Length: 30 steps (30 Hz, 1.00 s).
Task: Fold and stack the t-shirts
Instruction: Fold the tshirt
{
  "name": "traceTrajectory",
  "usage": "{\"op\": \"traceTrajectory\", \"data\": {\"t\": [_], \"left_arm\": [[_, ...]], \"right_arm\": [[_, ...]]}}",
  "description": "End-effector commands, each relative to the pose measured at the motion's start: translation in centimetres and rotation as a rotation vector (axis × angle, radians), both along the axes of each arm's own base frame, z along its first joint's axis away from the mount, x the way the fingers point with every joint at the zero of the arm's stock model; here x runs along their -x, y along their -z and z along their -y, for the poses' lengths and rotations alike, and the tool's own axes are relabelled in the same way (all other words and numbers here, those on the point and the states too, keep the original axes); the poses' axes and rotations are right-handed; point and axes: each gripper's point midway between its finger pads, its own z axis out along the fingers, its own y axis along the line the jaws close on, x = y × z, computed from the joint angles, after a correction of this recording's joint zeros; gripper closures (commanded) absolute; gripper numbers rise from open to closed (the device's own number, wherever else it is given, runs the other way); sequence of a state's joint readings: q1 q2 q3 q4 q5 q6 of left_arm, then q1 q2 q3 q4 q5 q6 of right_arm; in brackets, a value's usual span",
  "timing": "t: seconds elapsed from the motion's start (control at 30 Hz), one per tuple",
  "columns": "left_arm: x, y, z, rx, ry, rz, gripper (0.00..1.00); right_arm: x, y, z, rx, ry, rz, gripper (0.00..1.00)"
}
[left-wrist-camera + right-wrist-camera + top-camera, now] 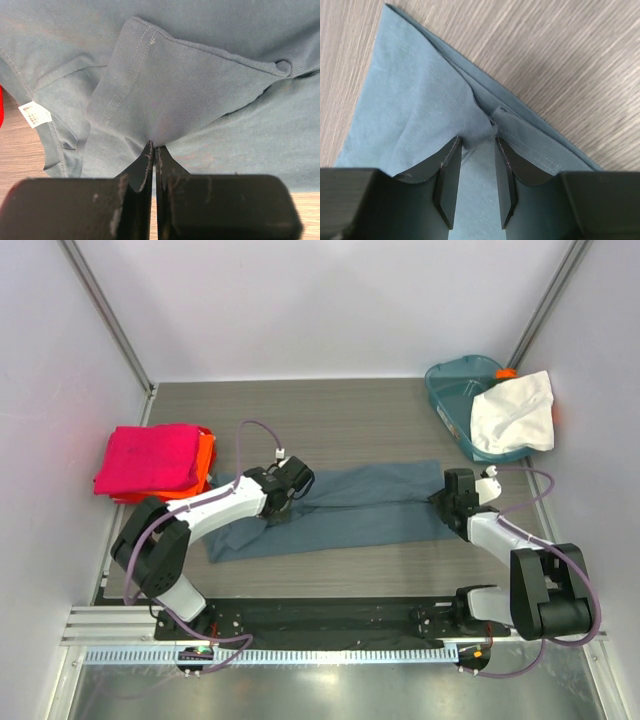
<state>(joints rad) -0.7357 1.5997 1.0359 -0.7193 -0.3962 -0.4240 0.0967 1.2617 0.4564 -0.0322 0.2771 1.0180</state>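
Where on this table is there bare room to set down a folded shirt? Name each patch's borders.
Widest: the bare table beyond the blue-grey shirt, between the pink stack and the teal tub. Narrower: the strip between that shirt and the arm bases. Crowded: the middle, where the left gripper and right gripper are on the shirt.

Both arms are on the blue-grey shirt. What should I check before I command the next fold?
1. Left tool grip: ok, shut on a raised fold of the blue-grey shirt.
2. Right tool grip: not yet, its tips are still part open around the hem at the shirt's other end.
3. Shirt laid out between the two grips: ok, it lies stretched along the table.
4. Gap to the pink shirt stack: tight, the blue-grey shirt's end lies almost against it.
5. All shirts folded: not ok, the white shirt drapes loose over the teal tub.
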Motion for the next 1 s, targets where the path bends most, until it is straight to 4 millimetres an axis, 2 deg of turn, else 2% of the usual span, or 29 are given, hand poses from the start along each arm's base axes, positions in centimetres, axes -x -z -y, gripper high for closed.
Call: {"op": "traceTrajectory", "data": {"t": [0.0, 0.3, 0.4, 0.43, 0.53, 0.67, 0.8, 0.93, 0.97], "left_arm": [[0.3, -0.3, 0.2, -0.015, 0.027, -0.025, 1.00], [0.3, 0.0, 0.2, -0.024, 0.033, -0.036, 1.00], [0.3, 0.1, 0.2, -0.026, 0.034, -0.039, 1.00], [0.3, 0.1, 0.2, -0.026, 0.034, -0.039, 1.00], [0.3, 0.2, 0.2, -0.029, 0.039, -0.045, 1.00], [0.5, 0.2, 0.3, -0.029, 0.046, -0.057, 1.00], [0.8, 0.5, 0.4, -0.025, 0.053, -0.078, 1.00], [1.0, 0.9, 0.6, -0.022, 0.060, -0.094, 1.00], [1.1, 1.0, 0.5, -0.026, 0.061, -0.101, 1.00]], "right_arm": [[-2.4, -2.3, 0.7, 0.040, 0.024, 0.091, 0.61], [-3.6, -2.6, 0.7, 0.054, 0.021, 0.095, 0.62], [-3.7, -2.3, 0.6, 0.050, 0.014, 0.091, 0.72], [-3.7, -2.3, 0.6, 0.049, 0.013, 0.089, 0.83], [-4.0, -2.7, 0.7, 0.053, 0.016, 0.101, 0.99], [-5.0, -4.9, 1.5, 0.098, 0.024, 0.143, 0.99], [-6.4, -8.6, 1.6, 0.121, 0.010, 0.216, 0.99], [-4.9, -8.7, 2.5, 0.145, 0.048, 0.191, 0.99], [-4.2, -8.0, 2.8, 0.147, 0.057, 0.177, 0.99]]}}
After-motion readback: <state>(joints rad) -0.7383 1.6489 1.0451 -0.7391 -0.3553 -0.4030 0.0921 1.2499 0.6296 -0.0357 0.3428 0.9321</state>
